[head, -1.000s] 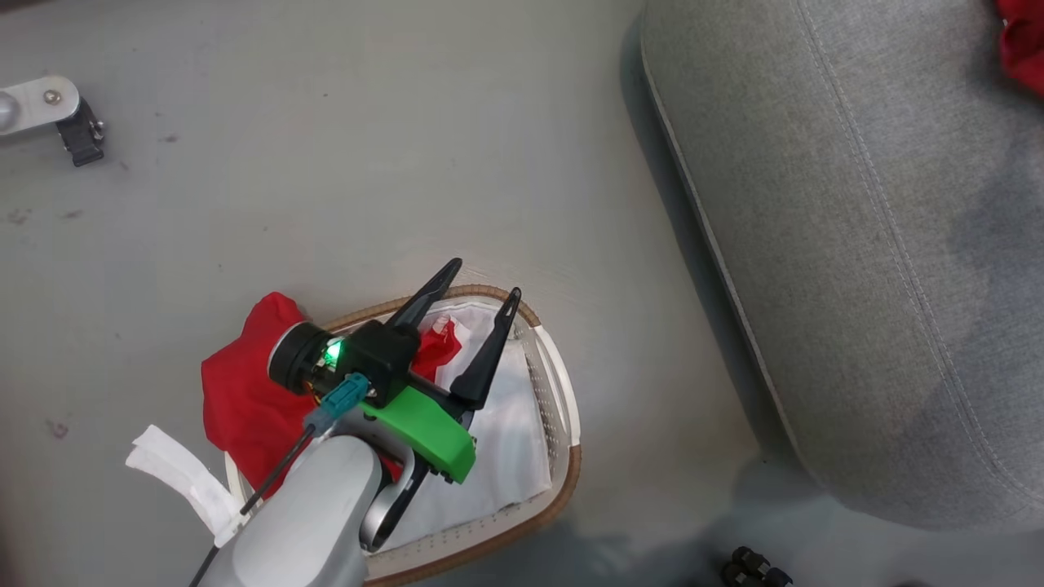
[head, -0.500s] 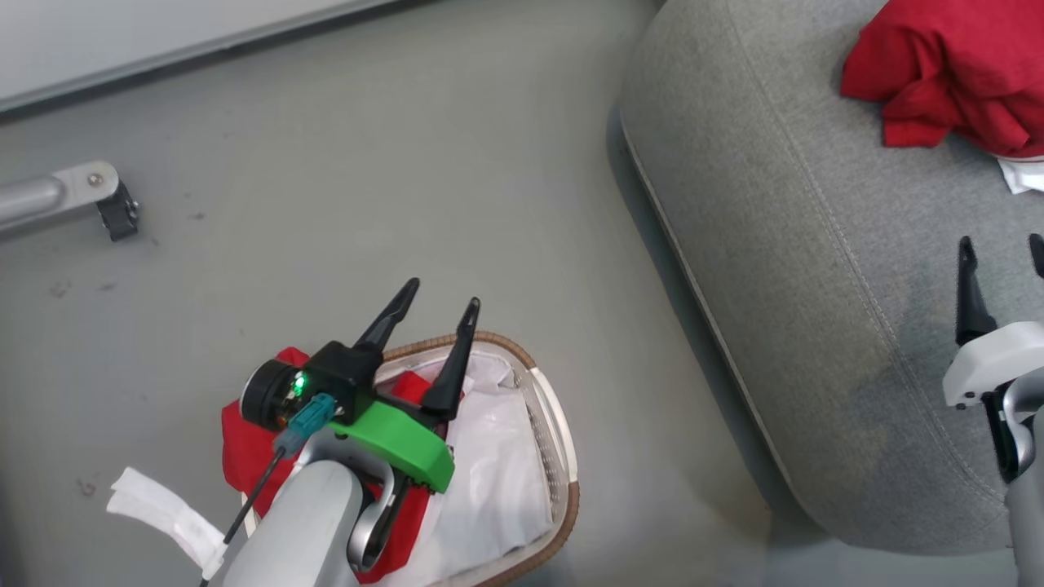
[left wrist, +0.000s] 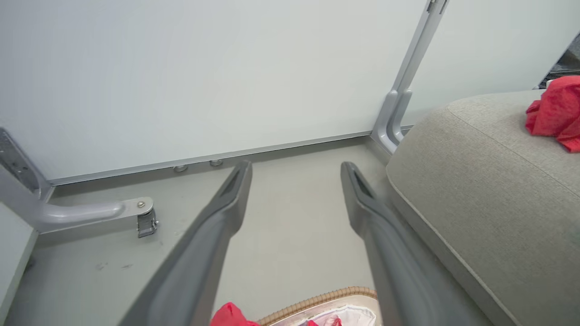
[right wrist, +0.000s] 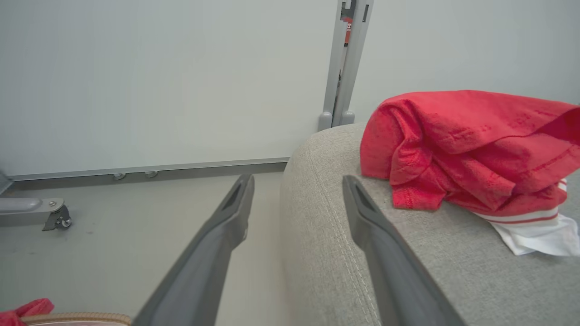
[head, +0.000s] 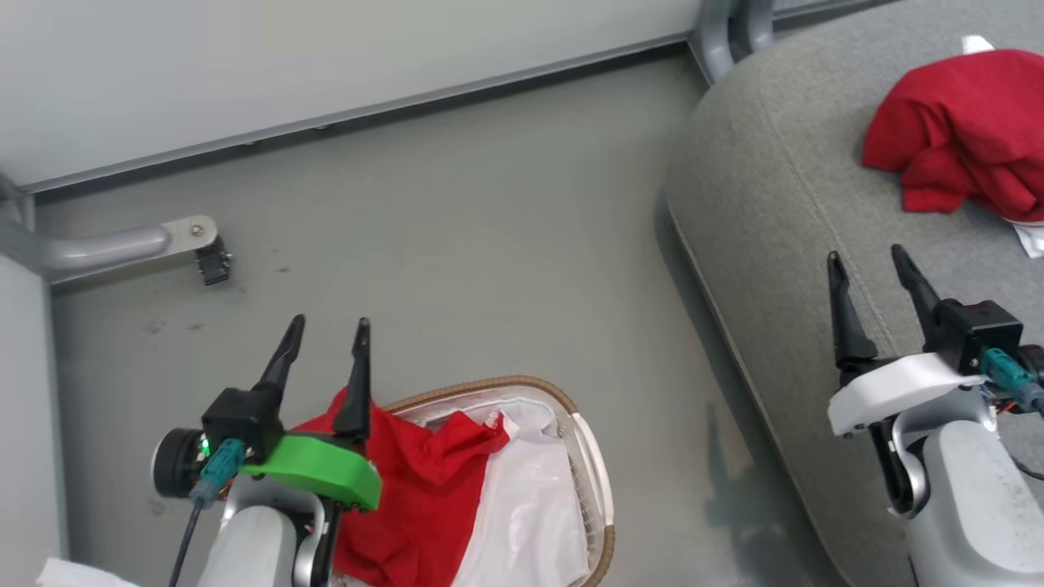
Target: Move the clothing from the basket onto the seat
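L end effector [head: 329,322] & R end effector [head: 866,255]: both spread, empty. Crumpled red garment [head: 954,139] lies on nubby grey seat [head: 775,244]; soft red garment [head: 408,489] drapes over woven-rim basket [head: 489,385], beside white fabric liner [head: 530,505].

From the head: looking forward and steeply down from well above the floor [head: 457,244], taking in the basket [head: 522,383] at lower centre, the seat [head: 783,212] on the right and a strip of wall [head: 326,57] along the top. From the left wrist: low and nearly level, sighting along the left gripper [left wrist: 295,166] toward that wall, basket rim just below, seat edge to the right. From the right wrist: likewise low, along the right gripper [right wrist: 298,179], close over the seat's corner (clothing [right wrist: 453,145] near the lens). Shared by all three: wall base, metal foot [head: 192,235] with its caster, seat corner, basket rim.
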Robot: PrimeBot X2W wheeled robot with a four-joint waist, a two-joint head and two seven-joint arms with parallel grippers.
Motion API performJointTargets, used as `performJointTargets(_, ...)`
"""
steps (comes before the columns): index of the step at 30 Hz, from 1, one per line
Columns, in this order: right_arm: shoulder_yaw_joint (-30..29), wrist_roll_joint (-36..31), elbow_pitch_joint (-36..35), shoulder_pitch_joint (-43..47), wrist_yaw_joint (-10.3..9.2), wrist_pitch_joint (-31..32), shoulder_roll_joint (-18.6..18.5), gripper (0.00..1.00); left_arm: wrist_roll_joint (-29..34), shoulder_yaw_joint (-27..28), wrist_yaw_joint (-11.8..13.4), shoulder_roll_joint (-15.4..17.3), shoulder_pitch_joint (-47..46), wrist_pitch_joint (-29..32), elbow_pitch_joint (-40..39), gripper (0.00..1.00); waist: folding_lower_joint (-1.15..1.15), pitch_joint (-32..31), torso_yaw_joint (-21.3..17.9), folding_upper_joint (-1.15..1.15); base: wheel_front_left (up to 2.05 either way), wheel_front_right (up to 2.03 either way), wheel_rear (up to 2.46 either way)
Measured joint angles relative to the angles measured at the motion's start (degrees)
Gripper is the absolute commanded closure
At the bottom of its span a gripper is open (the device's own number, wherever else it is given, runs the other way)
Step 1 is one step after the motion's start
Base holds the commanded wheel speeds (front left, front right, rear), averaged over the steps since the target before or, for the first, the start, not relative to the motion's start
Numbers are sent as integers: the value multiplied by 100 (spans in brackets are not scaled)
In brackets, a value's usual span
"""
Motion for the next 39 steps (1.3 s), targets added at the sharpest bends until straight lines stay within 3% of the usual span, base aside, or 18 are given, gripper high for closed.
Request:
performJointTargets(8, 252, 82, -26, 145, 0, 0, 174, 0, 243, 631, 36, -63, 356, 0, -2, 0, 0, -339, 450, 0, 0, 0, 0)
performJointTargets(17, 485, 211, 126, 575, -1, 0, 293, 0, 66, 861, 92, -68, 879, 0, 30, 0, 0, -844, 771, 0, 0, 0, 0)
performJointTargets(39, 525, 426, 348, 1289, 0, 0, 408, 0, -100, 961, 81, -71, 1824, 0, -49, 0, 0, -1687, 946, 0, 0, 0, 0)
